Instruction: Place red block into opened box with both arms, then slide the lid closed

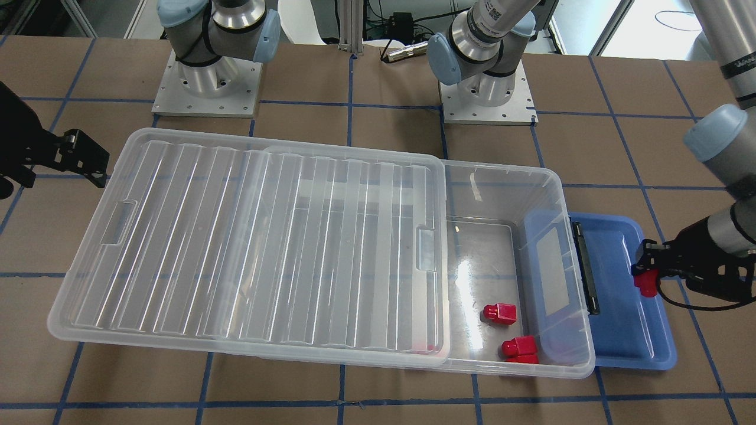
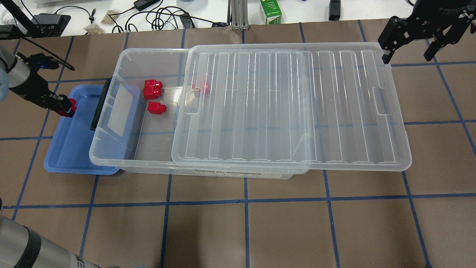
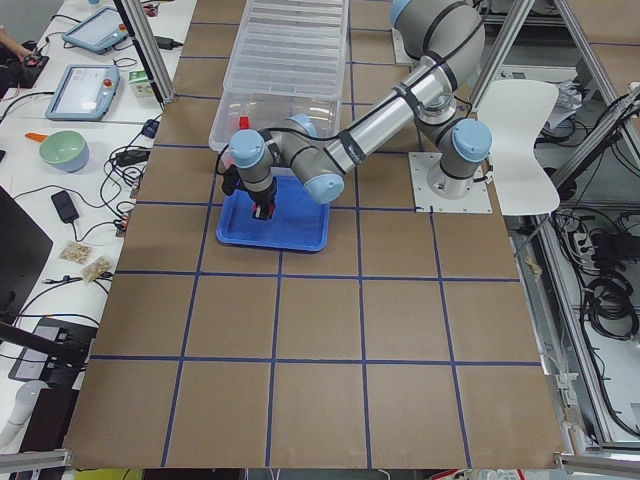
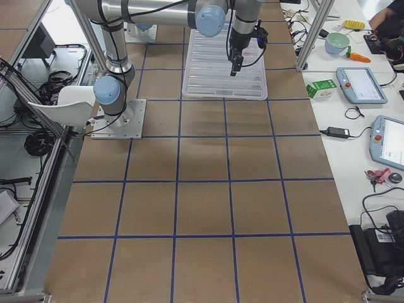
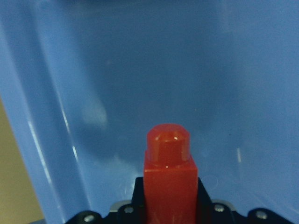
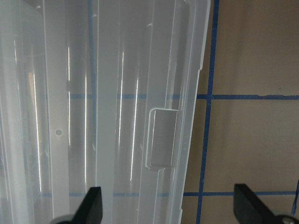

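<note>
Front view: left fingers (image 1: pixel 648 262) clamped on red block (image 1: pixel 645 284) over blue tray (image 1: pixel 620 319), short wall of the box (image 1: pixel 508 169) between it and the open end, lid (image 1: pixel 236 248) covering the rest, overhead: two loose blocks (image 2: pixel 156 108) in that open end, right wrist: right fingers (image 6: pixel 93 205) spread wide, empty, above the lid's recess (image 6: pixel 161 137)

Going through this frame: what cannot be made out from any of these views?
Block count in the box: one red shape under the lid, blurred by its ribs, overhead and front views.
Grip of the left gripper on the red block: left wrist view, bottom edge cuts it off.
Whether the right gripper touches the lid: right wrist view shows only finger ends at its edge.
</note>
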